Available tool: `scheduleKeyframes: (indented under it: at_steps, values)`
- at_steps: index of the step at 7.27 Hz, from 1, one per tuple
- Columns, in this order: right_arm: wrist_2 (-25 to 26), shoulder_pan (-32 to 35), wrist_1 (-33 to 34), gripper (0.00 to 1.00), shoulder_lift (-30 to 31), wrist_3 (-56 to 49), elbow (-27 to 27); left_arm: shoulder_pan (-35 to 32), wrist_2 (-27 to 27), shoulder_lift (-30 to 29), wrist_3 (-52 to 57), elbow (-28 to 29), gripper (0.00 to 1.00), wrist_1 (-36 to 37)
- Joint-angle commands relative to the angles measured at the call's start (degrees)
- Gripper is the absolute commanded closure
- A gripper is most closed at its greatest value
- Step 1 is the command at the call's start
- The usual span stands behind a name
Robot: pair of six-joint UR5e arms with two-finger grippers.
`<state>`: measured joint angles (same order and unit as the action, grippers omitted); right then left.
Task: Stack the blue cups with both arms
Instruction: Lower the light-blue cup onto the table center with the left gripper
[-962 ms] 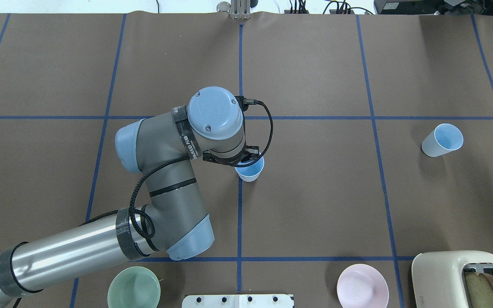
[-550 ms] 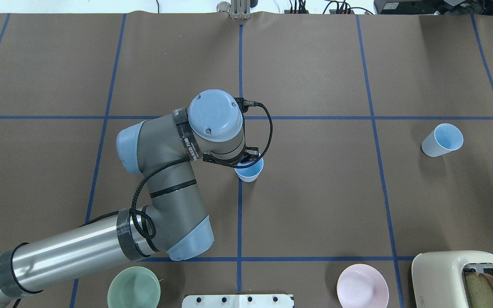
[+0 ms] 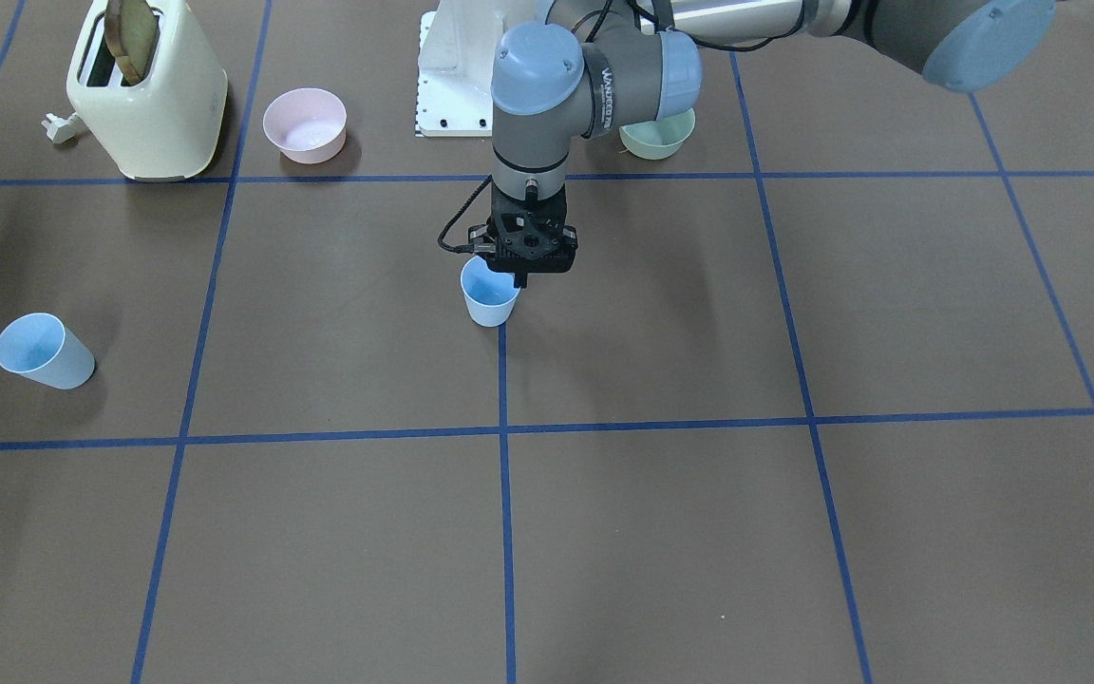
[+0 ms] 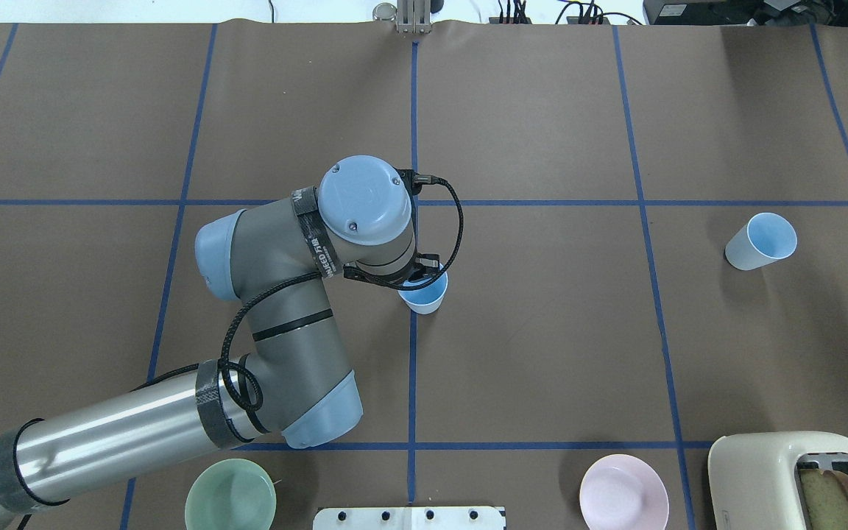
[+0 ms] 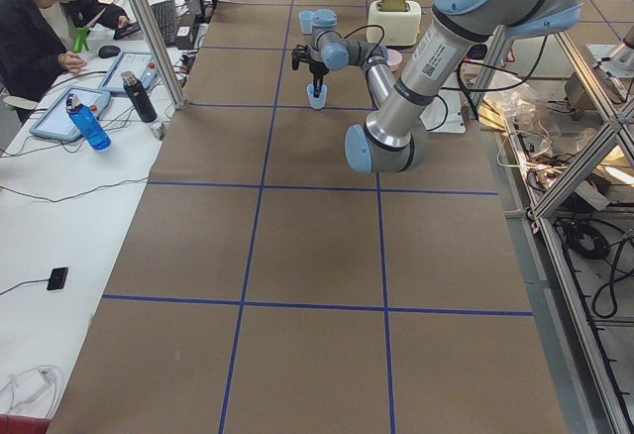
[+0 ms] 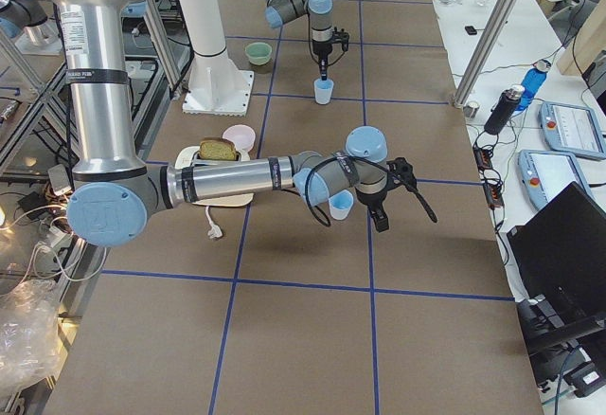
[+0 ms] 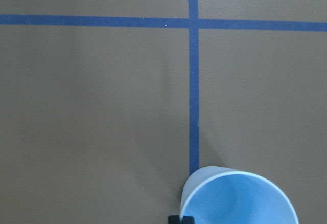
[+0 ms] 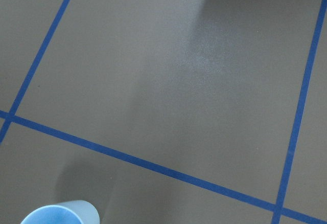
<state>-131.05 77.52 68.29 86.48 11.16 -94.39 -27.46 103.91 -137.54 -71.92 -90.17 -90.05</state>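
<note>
Looked like a robotics lab: brown counter (image 5: 317, 246) gridded with blue tape (image 5: 263, 186), aluminium frame posts (image 5: 151, 23), seated operator (image 5: 40, 33) beside tablets (image 5: 127, 69).

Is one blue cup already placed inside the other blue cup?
No, the centre cup is at the middle of the table, and the other cup sits alone far to its right.

The surface (image 4: 542, 110) is viewed downward from the side of the white base (image 4: 409, 517) in the overhead view, and steeply from the opposite side in the front-facing view. The central blue cup (image 3: 490, 299) is shared by both. Lengthwise views are given from either end. That cup is framed closely by the left wrist camera, and probably the second cup (image 8: 61, 214) by the right.
</note>
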Motion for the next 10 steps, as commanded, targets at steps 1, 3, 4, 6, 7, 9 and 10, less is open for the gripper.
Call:
scheduleKeyframes:
  at_steps: [1,3,4,6,7,9,10]
  values:
    - [0.0,0.0,0.0,0.0,0.0,0.0,0.0,-0.23,0.06,0.08,0.03,-0.62,1.0,0.05]
    - [0.0,0.0,0.0,0.0,0.0,0.0,0.0,-0.32,0.15,0.52,0.03,-1.23,1.0,0.13]
    - [0.0,0.0,0.0,0.0,0.0,0.09,0.0,-0.32,0.06,1.13,0.03,-1.24,1.0,0.05]
    - [0.0,0.0,0.0,0.0,-0.09,0.09,0.0,-0.32,-0.03,1.4,0.03,-1.24,1.0,0.05]
    - [0.0,0.0,0.0,0.0,0.0,0.0,0.0,-0.32,0.06,1.49,0.03,-1.24,0.6,-0.04]
    - [0.0,0.0,0.0,0.0,0.0,0.0,0.0,-0.41,-0.03,1.84,0.03,-2.72,0.02,0.13]
    - [-0.09,0.0,0.0,0.0,0.0,0.09,0.0,-2.93,0.76,2.8,1.34,-6.04,0.01,1.61]
